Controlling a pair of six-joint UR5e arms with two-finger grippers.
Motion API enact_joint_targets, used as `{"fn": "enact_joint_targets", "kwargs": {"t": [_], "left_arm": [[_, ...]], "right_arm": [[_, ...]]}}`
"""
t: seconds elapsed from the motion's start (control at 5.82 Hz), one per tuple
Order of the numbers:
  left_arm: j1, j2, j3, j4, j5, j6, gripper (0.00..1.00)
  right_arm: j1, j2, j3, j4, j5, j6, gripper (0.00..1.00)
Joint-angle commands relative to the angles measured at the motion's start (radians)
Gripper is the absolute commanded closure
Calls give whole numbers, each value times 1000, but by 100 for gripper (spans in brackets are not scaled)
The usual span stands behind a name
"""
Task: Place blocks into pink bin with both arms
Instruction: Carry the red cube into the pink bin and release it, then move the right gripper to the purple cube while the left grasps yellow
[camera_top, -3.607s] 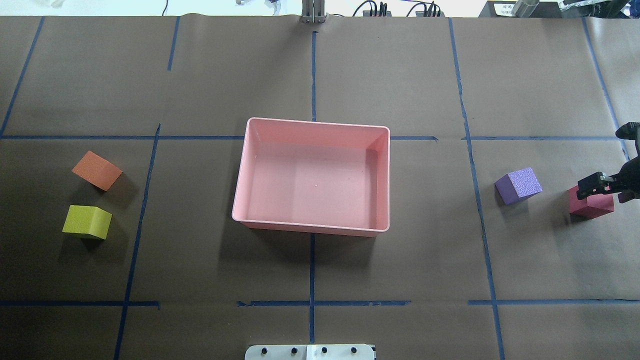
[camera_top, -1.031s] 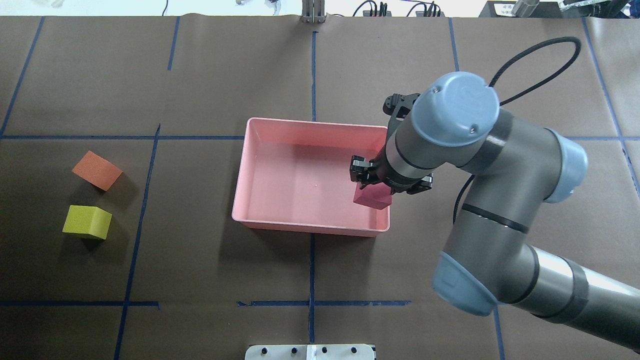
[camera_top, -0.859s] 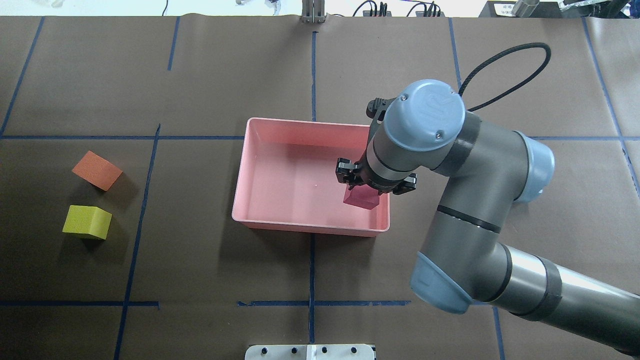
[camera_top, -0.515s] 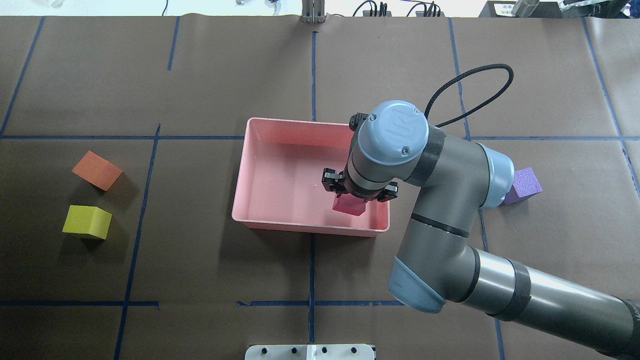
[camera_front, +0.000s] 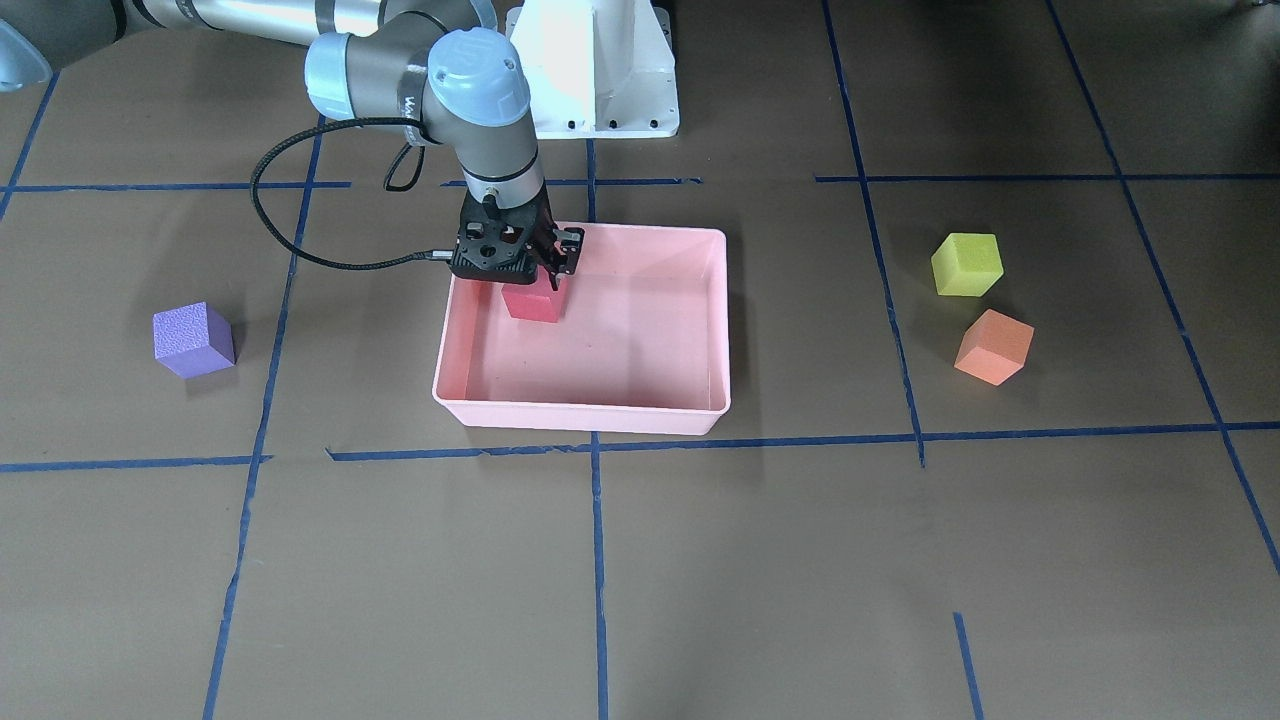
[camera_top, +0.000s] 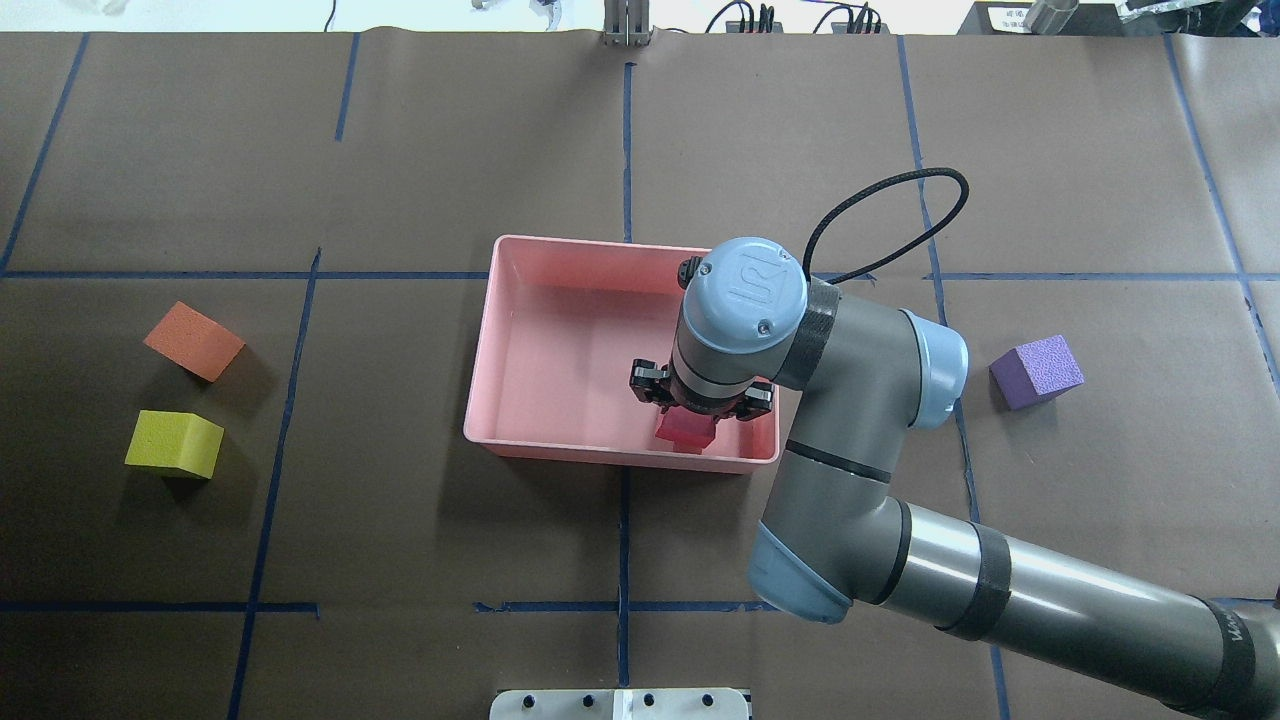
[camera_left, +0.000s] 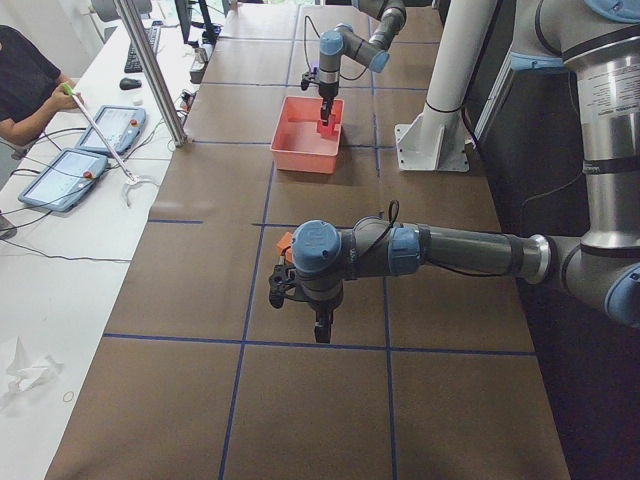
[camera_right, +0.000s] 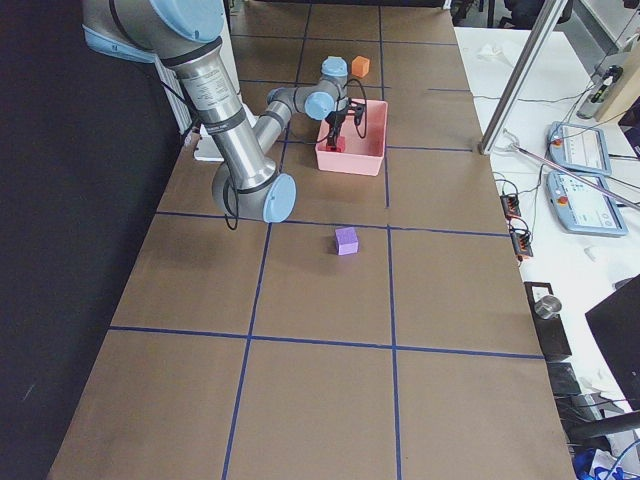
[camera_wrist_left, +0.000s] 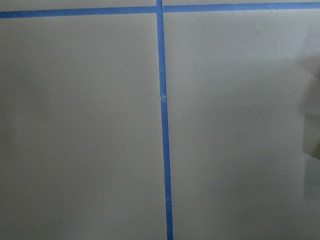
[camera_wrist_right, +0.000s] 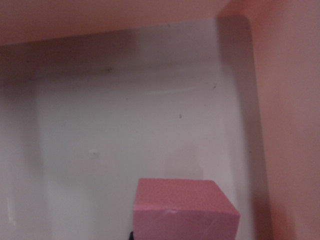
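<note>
1. Right hand: we find it opening around the red-pink block, fingers pointing straight down. It is inside the pink bin, by the wall nearest the robot and toward its right end. We cannot tell whether the block touches the bin floor.
2. Left hand: it shows only in the side view, so we cannot tell whether it is wide or closed. It hangs high over the table, well to the left of the orange block.
3. Outside the bin: the yellow-green block lies near the orange one on the robot's left. The purple block lies on its right, well apart from the bin.
4. Handling, in our judgement: the cubes are light, soft foam with a matte, non-slip surface. We advise taking hold across two opposite flat faces at mid-height with modest pressure, since a corner grip may twist the cube.
</note>
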Motion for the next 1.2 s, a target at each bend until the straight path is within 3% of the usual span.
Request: {"fn": "enact_joint_targets", "kwargs": {"t": [0.0,0.17,0.34,0.52,0.69,1.03], "left_arm": [[65,-3,1,-62,-76,-67,0],[139,-11,1,-164,-75,-214,0],[208,-11,1,-310,-67,-395,0],[318,-14,1,-478,-43,-607,0],[415,-31,1,-573,41,-803,0],[628,-129,-1,-580,176,-1118,0]], "right_arm": [[-1,19,1,-5,3,-6,0],[29,7,72,-8,12,-8,0],[75,-4,191,-139,32,-9,0],[115,-104,358,-176,50,-34,0],[173,-231,468,-174,122,-137,0],[268,-402,551,-171,189,-286,0]]}}
